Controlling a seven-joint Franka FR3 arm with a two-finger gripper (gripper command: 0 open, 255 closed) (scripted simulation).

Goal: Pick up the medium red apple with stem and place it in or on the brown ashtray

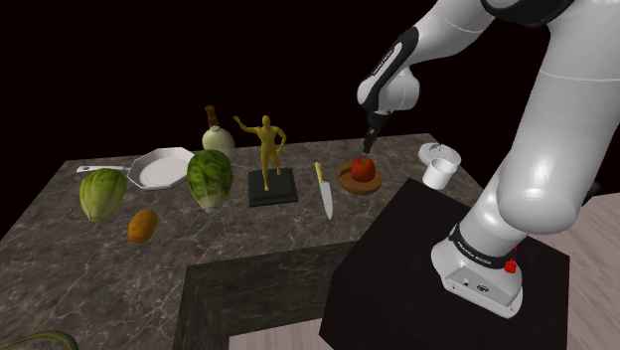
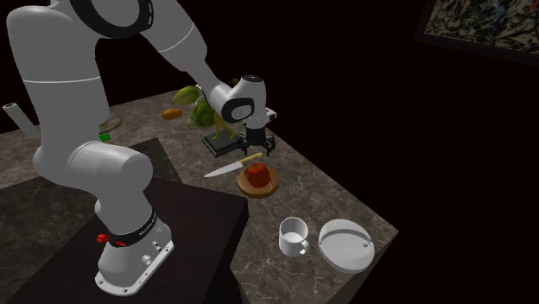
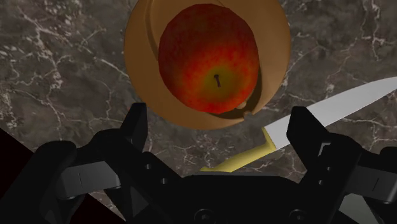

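Looks like we're basically done: the apple point(image 3: 210, 60) sits in the ashtray point(image 3: 141, 38), stem up. Our gripper point(image 3: 219, 121) hangs above it, jaws wide and empty — we'd guess so it lifts off without nudging anything.

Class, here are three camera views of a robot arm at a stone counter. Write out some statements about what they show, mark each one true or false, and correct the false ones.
1. The red apple sits in the brown ashtray. True.
2. The gripper is shut on the apple. False: it is open and hangs above the apple without touching it.
3. A knife lies on the counter beside the ashtray. True.
4. The white mug lies tipped on its side. False: it stands upright with its opening facing up.
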